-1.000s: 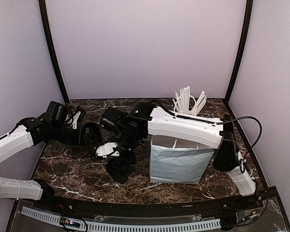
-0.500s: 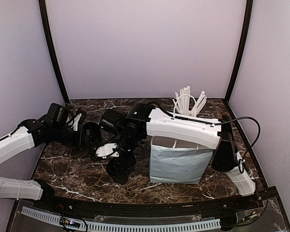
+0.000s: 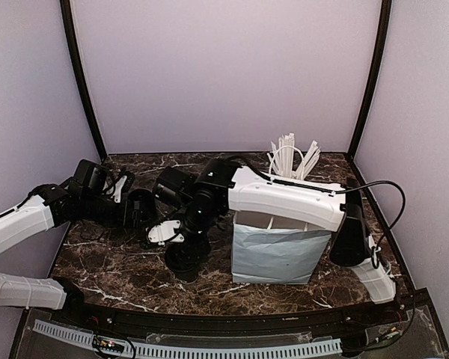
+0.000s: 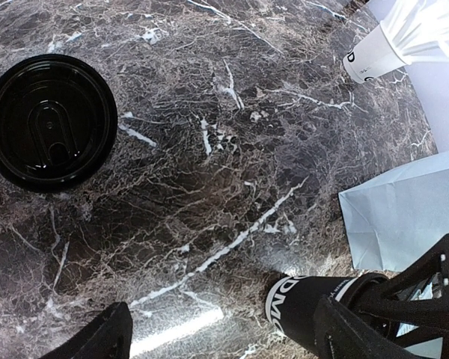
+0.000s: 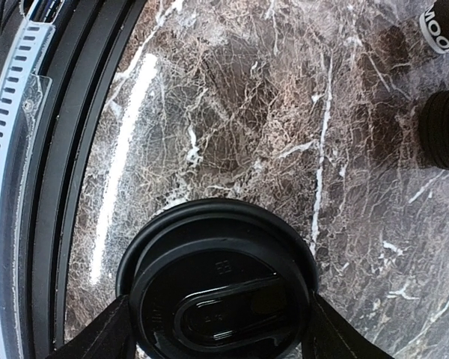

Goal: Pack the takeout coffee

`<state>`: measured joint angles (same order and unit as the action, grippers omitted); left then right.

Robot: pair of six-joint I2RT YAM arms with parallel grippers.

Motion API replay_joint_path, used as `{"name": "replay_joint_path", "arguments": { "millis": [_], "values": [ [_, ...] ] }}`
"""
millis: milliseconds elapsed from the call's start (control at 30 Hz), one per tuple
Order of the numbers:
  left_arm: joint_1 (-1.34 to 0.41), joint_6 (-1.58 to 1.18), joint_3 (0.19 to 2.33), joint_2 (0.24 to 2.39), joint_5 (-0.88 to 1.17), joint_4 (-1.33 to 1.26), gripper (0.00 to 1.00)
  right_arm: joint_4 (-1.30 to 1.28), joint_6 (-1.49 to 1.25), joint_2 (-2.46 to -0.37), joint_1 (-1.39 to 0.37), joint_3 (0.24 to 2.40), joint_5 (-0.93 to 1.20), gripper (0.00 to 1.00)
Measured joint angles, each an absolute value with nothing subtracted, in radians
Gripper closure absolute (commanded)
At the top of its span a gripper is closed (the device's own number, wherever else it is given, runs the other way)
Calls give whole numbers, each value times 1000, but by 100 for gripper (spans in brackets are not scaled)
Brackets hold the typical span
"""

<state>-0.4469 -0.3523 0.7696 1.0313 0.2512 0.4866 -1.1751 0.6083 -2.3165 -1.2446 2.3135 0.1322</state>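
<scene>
— Shifted only slightly since a second ago, the right gripper (image 5: pixel 217 333). Settled over the takeout coffee (image 5: pixel 221 288)?
— Yes. Straddles the black lid, a finger close at each side. Cannot tell whether pressing the cup yet. Finds the coffee standing near the paper bag (image 3: pixel 273 254), on its left, toward the near edge.
— Why from above?
— Probably to lift over the bag's rim and lower straight in. Bag upright, mouth open, ready for that.
— And the left gripper (image 4: pixel 221 325)?
— Spread wide, holding nothing. Hovers farther back and farther left of the bag, likely kept clear of the lift. Looks down on a second black lid (image 4: pixel 51 120), well left of the bag. Cup beneath.
— Behind the bag?
— A white cup of sticks (image 4: pixel 368 61), untouched, just beyond the bag's far side.
</scene>
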Motion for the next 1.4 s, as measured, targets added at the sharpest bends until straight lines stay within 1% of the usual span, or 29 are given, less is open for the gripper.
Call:
{"name": "replay_joint_path", "arguments": {
  "millis": [133, 233, 367, 500, 667, 867, 1000, 1233, 1400],
  "values": [
    [-447, -352, 771, 1036, 251, 488, 14, -1175, 628, -2276, -1264, 2313, 107, 31],
    [-447, -345, 791, 1049, 252, 495, 14, -1174, 646, -2207, -1283, 2313, 90, 31],
    [-447, -333, 830, 1059, 256, 506, 16, -1162, 666, -2072, -1299, 2317, 70, 32],
    [-447, -315, 886, 1078, 291, 521, 22, -1134, 682, -1942, -1303, 2336, 35, 33],
    [-463, -291, 992, 1128, 361, 532, 23, -1098, 704, -1789, -1303, 2308, -61, 33],
    [-630, -204, 1258, 1254, 390, 536, 23, -1076, 725, -1609, -1284, 2186, -202, 33],
    [-744, -143, 1451, 1401, 413, 518, 23, -1077, 725, -1515, -1232, 2104, -262, 33],
    [-874, -48, 1713, 1678, 434, 509, 25, -1076, 724, -1353, -1032, 1999, -311, 34],
    [-951, 22, 1904, 1854, 434, 550, 27, -1064, 724, -1245, -924, 1954, -316, 35]
  ]
}}
